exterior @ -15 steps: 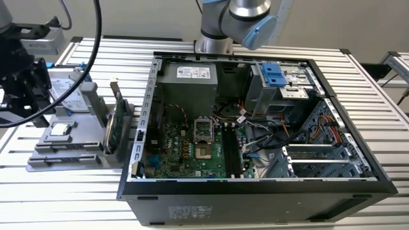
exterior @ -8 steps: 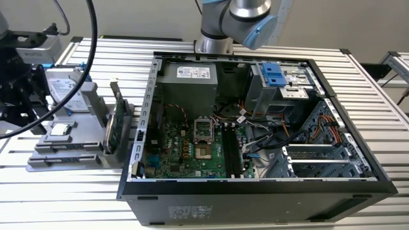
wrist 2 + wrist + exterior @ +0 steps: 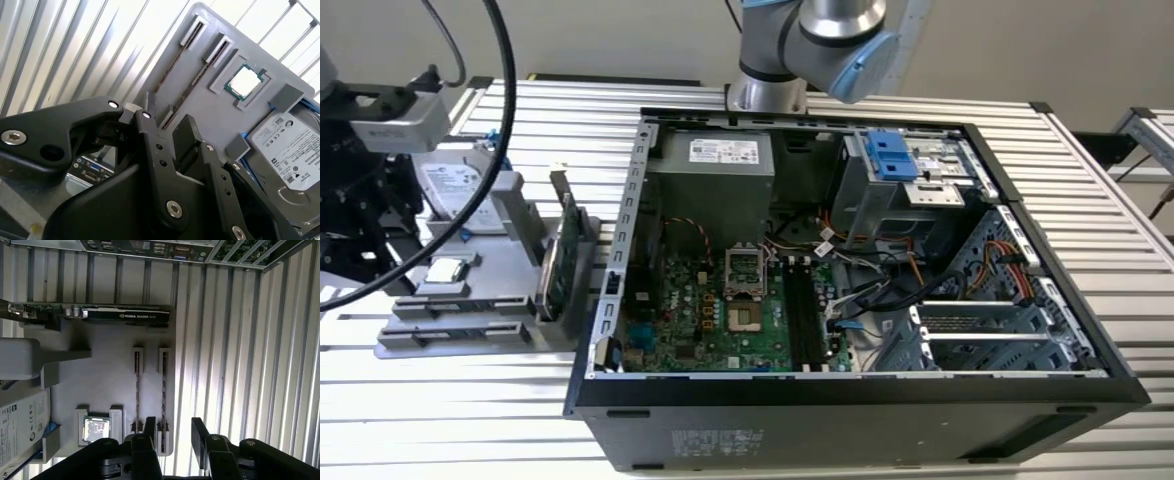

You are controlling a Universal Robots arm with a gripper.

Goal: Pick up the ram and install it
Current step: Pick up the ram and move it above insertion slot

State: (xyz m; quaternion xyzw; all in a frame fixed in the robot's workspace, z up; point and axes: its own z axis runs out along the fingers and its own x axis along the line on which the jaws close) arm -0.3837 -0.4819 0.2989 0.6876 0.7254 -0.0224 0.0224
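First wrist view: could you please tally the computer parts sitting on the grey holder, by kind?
Ram sticks: 2
Processor chip: 1
Hard drive: 1
Graphics card: 1
Total: 5

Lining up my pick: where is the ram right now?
In the first wrist view, two ram sticks stand on edge in the grey holder beside the processor chip, near the gripper.
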